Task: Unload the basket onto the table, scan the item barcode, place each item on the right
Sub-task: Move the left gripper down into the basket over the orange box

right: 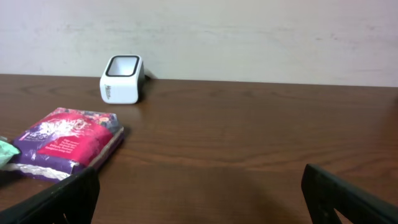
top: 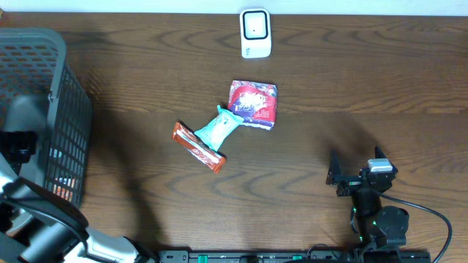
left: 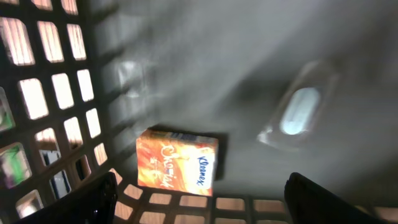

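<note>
The white barcode scanner (top: 255, 33) stands at the table's far edge, its window facing up; the right wrist view shows the scanner (right: 122, 79) before the wall. Three items lie mid-table: a red-purple packet (top: 254, 104), a teal packet (top: 218, 127) and an orange-red bar (top: 198, 146). My left gripper (left: 202, 208) hangs open inside the basket (top: 44, 80), just above an orange Kleenex pack (left: 177, 158) on the basket floor, touching nothing. My right gripper (right: 199, 199) rests open over bare wood at the front right, well clear of the packet (right: 68, 142).
A clear plastic-wrapped pale object (left: 298, 112), blurred, also lies in the basket. The basket's dark mesh wall (left: 56, 99) rises close on the left of my left gripper. The right arm's base (top: 380, 223) sits at the table's front edge.
</note>
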You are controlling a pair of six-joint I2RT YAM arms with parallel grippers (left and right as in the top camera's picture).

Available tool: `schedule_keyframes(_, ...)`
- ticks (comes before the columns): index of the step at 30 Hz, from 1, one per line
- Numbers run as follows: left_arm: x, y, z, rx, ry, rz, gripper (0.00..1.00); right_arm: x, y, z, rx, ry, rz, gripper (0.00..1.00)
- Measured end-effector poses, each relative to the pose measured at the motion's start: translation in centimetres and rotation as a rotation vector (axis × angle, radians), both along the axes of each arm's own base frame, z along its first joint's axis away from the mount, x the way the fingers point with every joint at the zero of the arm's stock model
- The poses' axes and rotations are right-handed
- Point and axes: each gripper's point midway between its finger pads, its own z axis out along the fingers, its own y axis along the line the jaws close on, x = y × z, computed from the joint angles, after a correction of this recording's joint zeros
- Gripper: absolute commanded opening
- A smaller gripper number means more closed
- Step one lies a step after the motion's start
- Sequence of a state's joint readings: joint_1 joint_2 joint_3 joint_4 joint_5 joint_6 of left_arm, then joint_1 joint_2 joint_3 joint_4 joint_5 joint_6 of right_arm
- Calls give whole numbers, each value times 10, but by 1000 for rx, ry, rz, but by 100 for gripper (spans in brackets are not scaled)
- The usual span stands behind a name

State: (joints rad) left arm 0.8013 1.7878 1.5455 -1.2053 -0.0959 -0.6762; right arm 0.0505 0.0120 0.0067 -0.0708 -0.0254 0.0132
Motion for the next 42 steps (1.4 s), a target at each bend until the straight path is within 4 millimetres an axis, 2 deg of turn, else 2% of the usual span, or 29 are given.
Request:
schedule_keyframes(4,-3,-6,-21,-75,59,-6,87,0,0,0,0,0,0,99)
schedule_keyframes(9,2,-20,-35,-183,48,-41,88,0,0,0,0,0,0,99)
schedule_keyframes(18,1,-34,-35,-257,42,-66,87,0,0,0,0,0,0,99)
schedule_keyframes(42,-4,-33,-54,-243,61,-100,88,0,0,0,0,0,0,99)
